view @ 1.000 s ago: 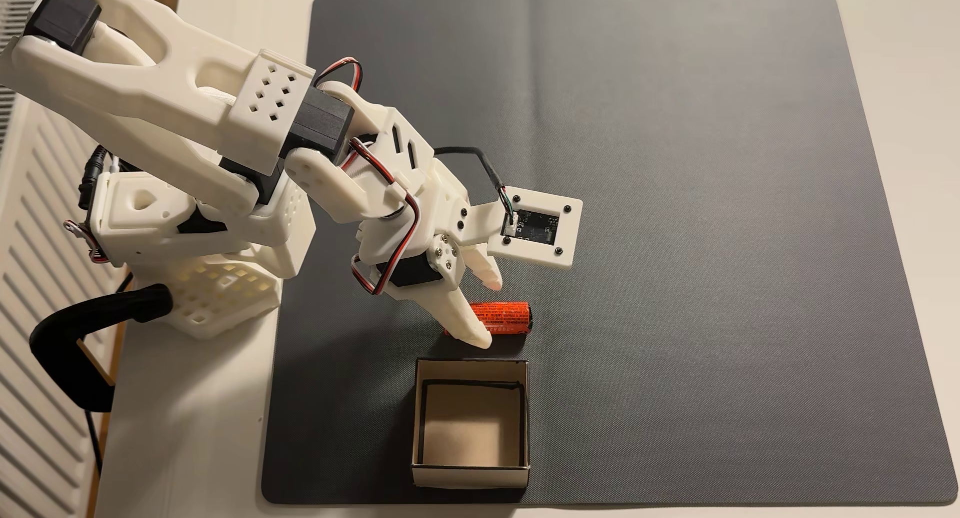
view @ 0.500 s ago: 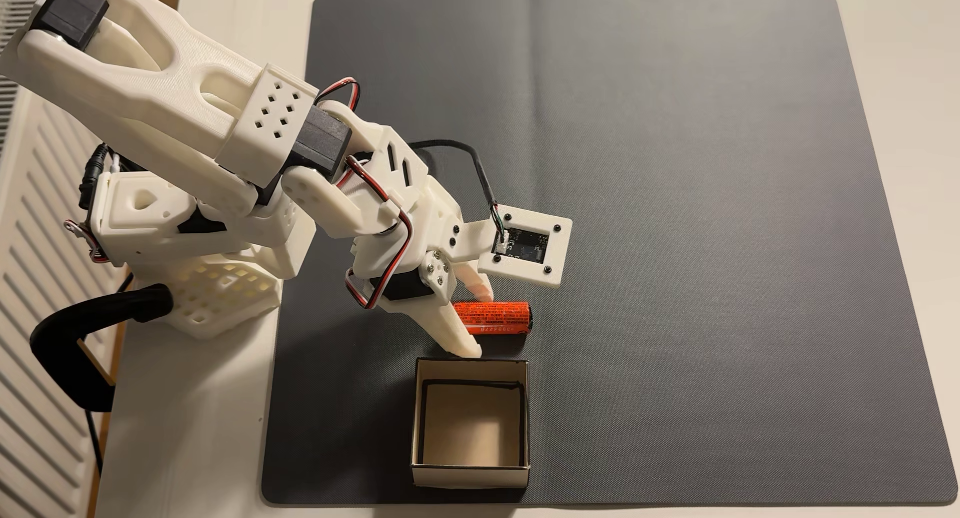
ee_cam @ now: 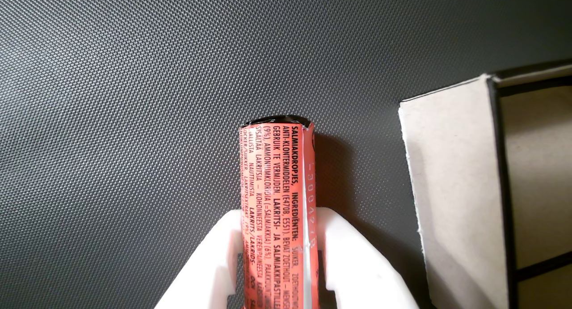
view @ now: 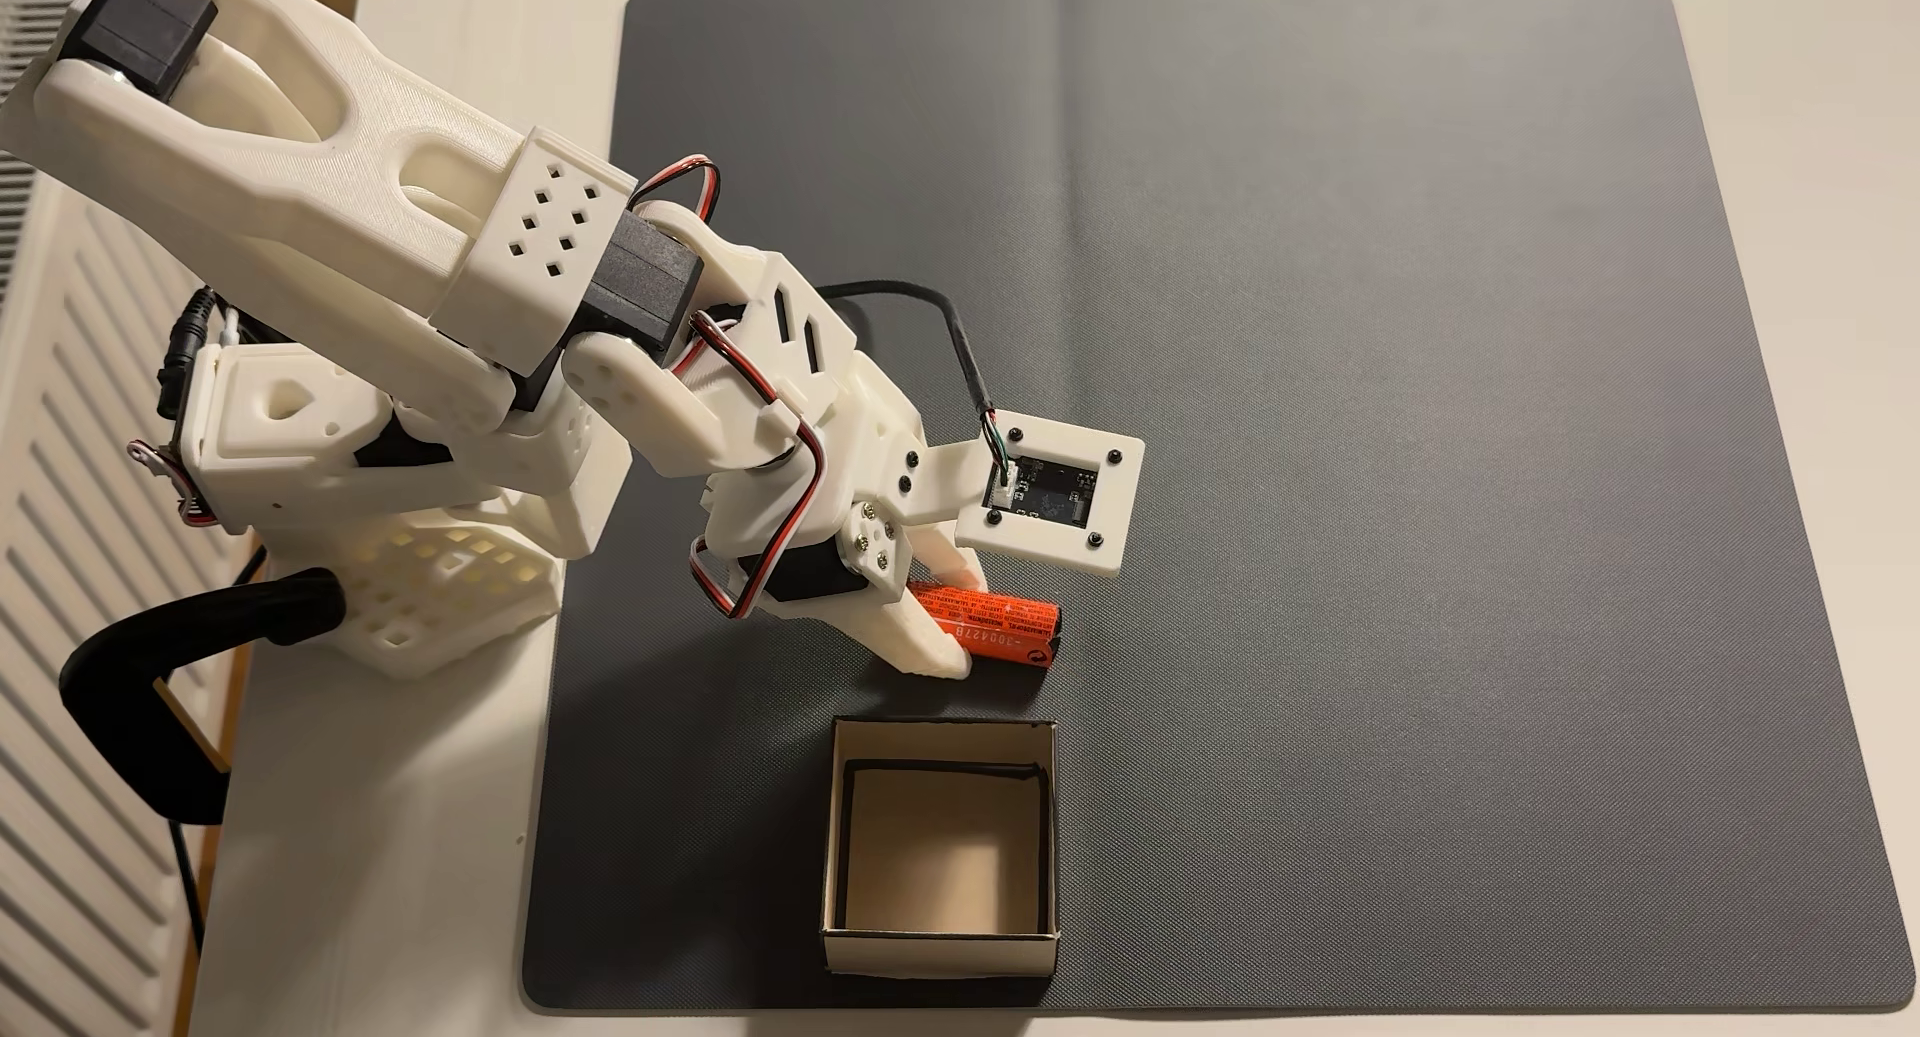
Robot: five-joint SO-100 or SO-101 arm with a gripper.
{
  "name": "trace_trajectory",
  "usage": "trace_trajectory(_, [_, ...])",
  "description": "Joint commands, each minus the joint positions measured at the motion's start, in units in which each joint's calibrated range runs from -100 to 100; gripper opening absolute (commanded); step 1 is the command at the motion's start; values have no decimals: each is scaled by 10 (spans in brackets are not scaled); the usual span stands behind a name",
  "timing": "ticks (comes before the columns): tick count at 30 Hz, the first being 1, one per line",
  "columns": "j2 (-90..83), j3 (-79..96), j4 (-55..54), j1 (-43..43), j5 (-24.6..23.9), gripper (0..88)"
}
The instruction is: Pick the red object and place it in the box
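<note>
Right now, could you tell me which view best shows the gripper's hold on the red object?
The wrist view: both fingers flank the red object closely. The fixed view shows the gripper partly covering it.

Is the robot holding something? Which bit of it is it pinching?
Yes, the gripper fingers pinch the red object by one end; its black end sticks out.

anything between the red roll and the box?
Nothing: in the fixed view only bare dark mat, in shadow, separates the red roll from the box. The gripper closes around the roll's other end.
</note>
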Motion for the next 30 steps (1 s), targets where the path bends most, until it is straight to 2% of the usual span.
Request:
trace_trajectory(1, [-8,-21,4,1,4,7])
trace_trajectory(9, [-87,-212,199,-24,-1,7])
trace_trajectory(13, [-118,-272,239,7,4,8])
trace_trajectory(22, [-132,-263,202,156,70,11])
trace_trajectory(27, [-133,-184,104,183,79,14])
trace_trajectory(30, [-136,-149,83,180,78,16])
